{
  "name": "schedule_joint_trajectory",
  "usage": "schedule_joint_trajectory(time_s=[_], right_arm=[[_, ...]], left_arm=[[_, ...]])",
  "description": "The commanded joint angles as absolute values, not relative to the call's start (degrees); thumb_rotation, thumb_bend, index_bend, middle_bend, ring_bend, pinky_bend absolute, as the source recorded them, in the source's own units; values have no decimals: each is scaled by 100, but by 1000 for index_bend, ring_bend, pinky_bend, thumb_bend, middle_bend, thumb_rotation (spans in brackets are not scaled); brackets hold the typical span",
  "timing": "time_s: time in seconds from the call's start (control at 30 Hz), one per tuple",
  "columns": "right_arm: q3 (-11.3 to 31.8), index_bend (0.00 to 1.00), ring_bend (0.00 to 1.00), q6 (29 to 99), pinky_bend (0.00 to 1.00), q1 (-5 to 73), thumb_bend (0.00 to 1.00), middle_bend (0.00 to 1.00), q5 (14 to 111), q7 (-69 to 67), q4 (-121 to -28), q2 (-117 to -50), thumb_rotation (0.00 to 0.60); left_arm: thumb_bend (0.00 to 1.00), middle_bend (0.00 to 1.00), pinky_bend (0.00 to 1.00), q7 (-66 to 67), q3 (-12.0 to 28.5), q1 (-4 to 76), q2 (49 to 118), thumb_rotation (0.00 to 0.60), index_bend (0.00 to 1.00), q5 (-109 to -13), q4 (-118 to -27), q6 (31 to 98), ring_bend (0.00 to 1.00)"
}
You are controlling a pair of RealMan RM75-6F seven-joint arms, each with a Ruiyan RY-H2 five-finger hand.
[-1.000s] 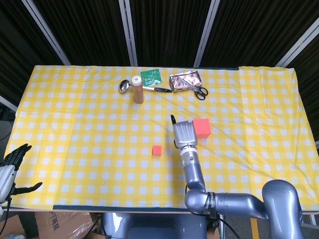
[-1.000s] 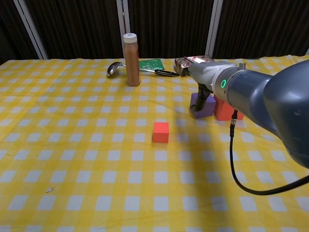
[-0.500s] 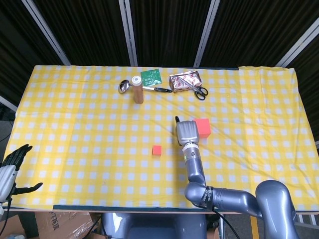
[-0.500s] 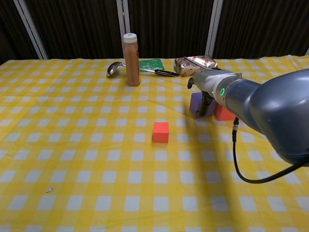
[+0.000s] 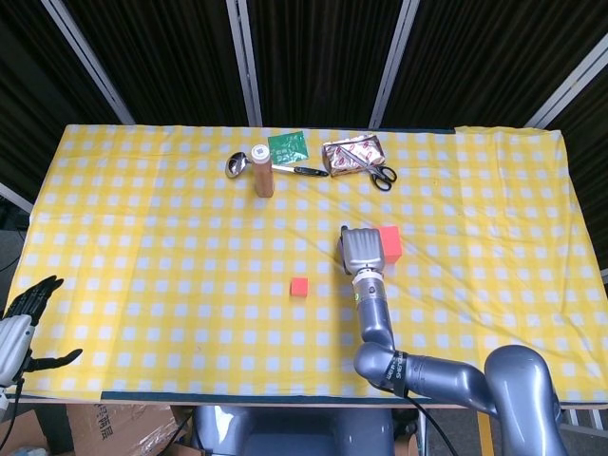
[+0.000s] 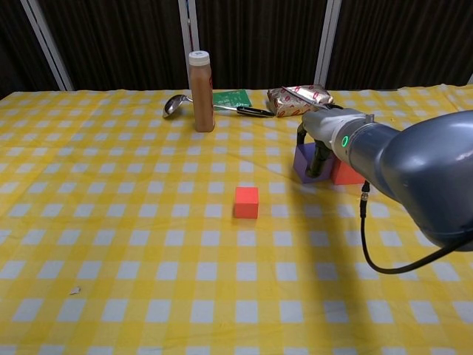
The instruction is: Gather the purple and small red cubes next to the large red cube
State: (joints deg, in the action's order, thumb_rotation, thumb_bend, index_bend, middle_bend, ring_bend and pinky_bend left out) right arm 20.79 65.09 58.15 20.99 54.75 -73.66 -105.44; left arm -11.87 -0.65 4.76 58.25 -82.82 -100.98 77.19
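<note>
The purple cube (image 6: 305, 166) sits on the yellow checked cloth, touching the left side of the large red cube (image 6: 345, 173) (image 5: 389, 243). My right hand (image 6: 322, 137) (image 5: 358, 250) is over the purple cube and grips it, with dark fingers (image 6: 319, 157) down its near side and at its far left. The head view hides the purple cube under that hand. A small red cube (image 6: 246, 202) (image 5: 299, 286) lies alone to the left, nearer me. My left hand (image 5: 23, 318) hangs off the table's near left corner, fingers spread and empty.
Along the far side stand a brown bottle (image 6: 200, 92) (image 5: 263, 172), a ladle (image 6: 174, 106), a green packet (image 6: 232, 97), a foil bag (image 6: 298, 99) and scissors (image 5: 380, 175). The table's front edge (image 5: 237, 394) runs close to my body.
My right hand has shifted a little to the right with the purple cube. The left hand has not moved.
</note>
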Motion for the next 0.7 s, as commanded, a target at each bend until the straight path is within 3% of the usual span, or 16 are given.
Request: schedule_joint_trajectory(time_s=[0.03, 0.7], right_arm=[[2074, 367, 1000, 6526, 950, 5797, 407, 1000, 2119, 5458, -7412, -10531, 600], [2100, 367, 1000, 6712, 951, 5719, 406, 1000, 2060, 5472, -7568, -10525, 600]], left_arm=[[13, 0, 0, -1178, -66, 475, 5828, 600, 0, -8286, -10097, 7723, 0], [13, 0, 0, -1207, -83, 469, 5828, 600, 0, -8343, -10079, 7751, 0]])
